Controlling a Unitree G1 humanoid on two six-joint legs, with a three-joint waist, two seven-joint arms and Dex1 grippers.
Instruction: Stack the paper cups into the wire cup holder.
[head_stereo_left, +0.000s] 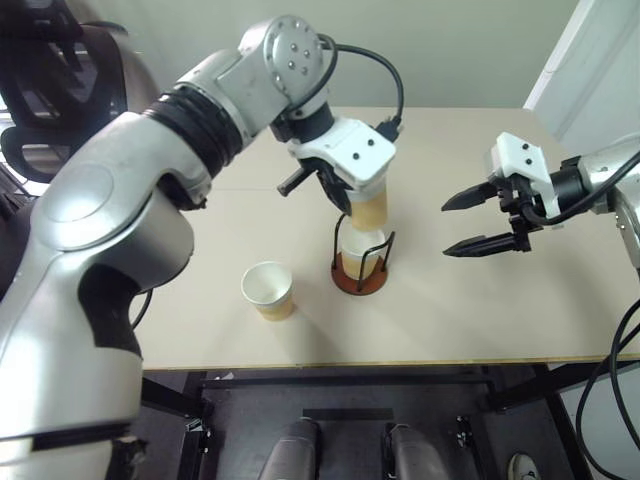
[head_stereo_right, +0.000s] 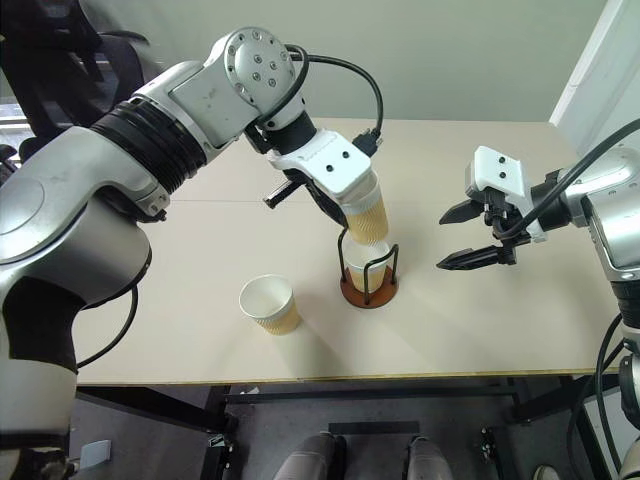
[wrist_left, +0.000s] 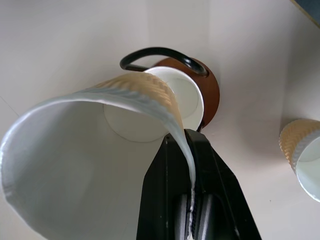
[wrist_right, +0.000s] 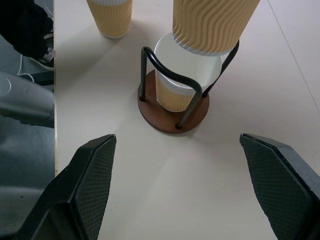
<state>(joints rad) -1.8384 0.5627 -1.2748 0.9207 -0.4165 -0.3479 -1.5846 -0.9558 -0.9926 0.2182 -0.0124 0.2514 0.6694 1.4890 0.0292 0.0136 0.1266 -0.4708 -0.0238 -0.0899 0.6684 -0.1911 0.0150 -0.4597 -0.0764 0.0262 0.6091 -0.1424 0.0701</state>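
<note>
Paper cups, three, alike, tan outside and white inside. One (wrist_right: 175, 85) stands upright inside the wire cup holder (head_stereo_left: 359, 262). A second (head_stereo_left: 368, 208) hangs directly above it, tilted, its bottom at the seated cup's mouth; whether the two touch cannot be told. The left gripper (wrist_left: 192, 165) has its fingers pressed together on this cup's rim wall, one inside and one outside, and the wrist hides the rim in the head views. The third (head_stereo_left: 268, 290) stands free on the table (head_stereo_left: 180, 300) at nine o'clock of the holder, near it, mouth up. Wire cup holder, one: reddish-brown disc base, black wire loops upright, about mid-table. Right gripper (head_stereo_left: 478, 221) at three o'clock of the holder, well apart, fingers spread wide, nothing between them.
</note>
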